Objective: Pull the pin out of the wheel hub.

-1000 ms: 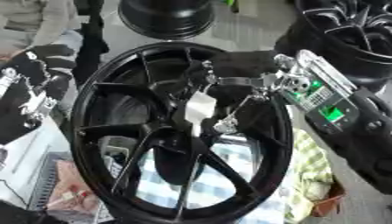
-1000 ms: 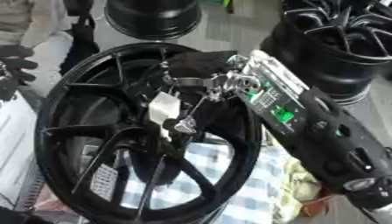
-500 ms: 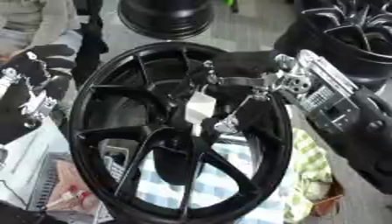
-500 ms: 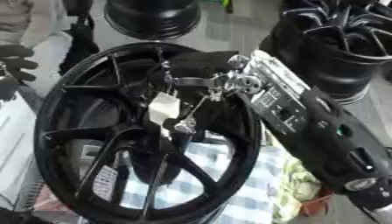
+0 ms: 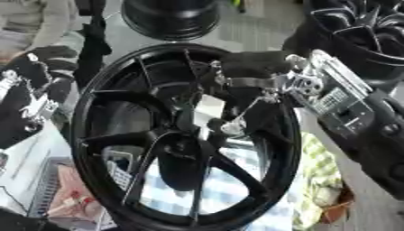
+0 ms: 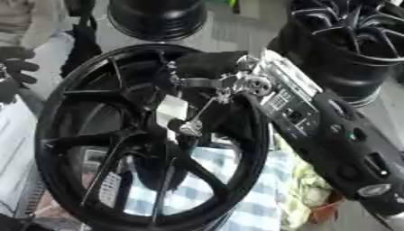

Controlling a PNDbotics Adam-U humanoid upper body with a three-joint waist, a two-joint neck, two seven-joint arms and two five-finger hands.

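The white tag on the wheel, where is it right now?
The white tag hangs near the centre of the black wheel hub, just left of the right hand's fingers reaching in from the right.

Wheel hub (image 5: 185, 135): black, multi-spoke, rim facing up, tilted, filling the centre. Pin (image 5: 209, 109): pale, upright at the hub's centre, slightly toward 12 o'clock.

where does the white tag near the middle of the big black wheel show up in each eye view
Left eye view: white tag just above centre, between the spokes.
Right eye view: same tag left of centre.
Shared landmark: the right hand reaching over the black wheel rim, just above the tag.
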